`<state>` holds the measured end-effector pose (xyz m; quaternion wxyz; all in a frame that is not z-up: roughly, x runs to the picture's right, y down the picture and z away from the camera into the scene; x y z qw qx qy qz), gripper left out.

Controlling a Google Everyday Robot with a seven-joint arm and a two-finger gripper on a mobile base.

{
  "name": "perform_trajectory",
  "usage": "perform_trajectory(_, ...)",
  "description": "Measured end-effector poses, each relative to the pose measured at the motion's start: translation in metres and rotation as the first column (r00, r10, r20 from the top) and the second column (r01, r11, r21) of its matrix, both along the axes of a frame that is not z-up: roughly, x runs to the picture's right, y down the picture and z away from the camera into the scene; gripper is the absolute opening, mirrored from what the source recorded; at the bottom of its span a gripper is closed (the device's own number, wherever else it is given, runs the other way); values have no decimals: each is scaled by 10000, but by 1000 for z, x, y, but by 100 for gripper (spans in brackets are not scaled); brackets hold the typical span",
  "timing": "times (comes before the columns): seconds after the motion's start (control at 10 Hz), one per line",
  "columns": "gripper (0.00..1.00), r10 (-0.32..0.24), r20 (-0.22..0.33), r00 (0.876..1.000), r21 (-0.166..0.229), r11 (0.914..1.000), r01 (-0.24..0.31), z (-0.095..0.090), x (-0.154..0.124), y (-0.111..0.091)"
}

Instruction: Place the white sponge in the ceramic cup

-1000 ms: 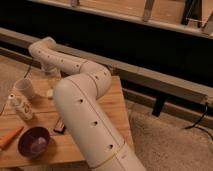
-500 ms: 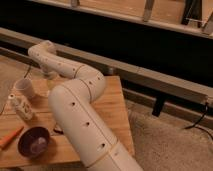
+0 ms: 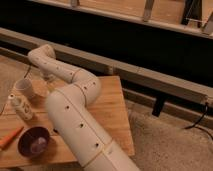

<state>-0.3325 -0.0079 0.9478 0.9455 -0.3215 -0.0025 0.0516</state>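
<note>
The ceramic cup [image 3: 24,88] is a small white handleless cup standing upright at the far left of the wooden table [image 3: 112,110]. My arm reaches from the bottom of the view up and to the left, then bends down over the table. My gripper [image 3: 48,79] points down just to the right of the cup, close beside it. The white sponge does not show; the arm and gripper cover the spot right of the cup.
A white capped bottle [image 3: 20,107] stands in front of the cup. A purple bowl [image 3: 34,141] sits near the table's front left, with an orange stick-like thing [image 3: 10,138] to its left. A long dark rail runs behind the table.
My arm has moved down, bringing the gripper closer to the cup. A small pale block seen right of the cup one second ago is now covered by the arm.
</note>
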Motion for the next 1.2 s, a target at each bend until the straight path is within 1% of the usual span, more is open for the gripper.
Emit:
perform_trajectory(0.4,65,-315,183,9993,55,9995,314,14,-8,10)
perform_trajectory(0.7,65,-466,236,9986,25,9989,465,20,-12,17)
perform_trajectory(1.2,65,-617,143,9980,-243,9978,620,25,-13,29)
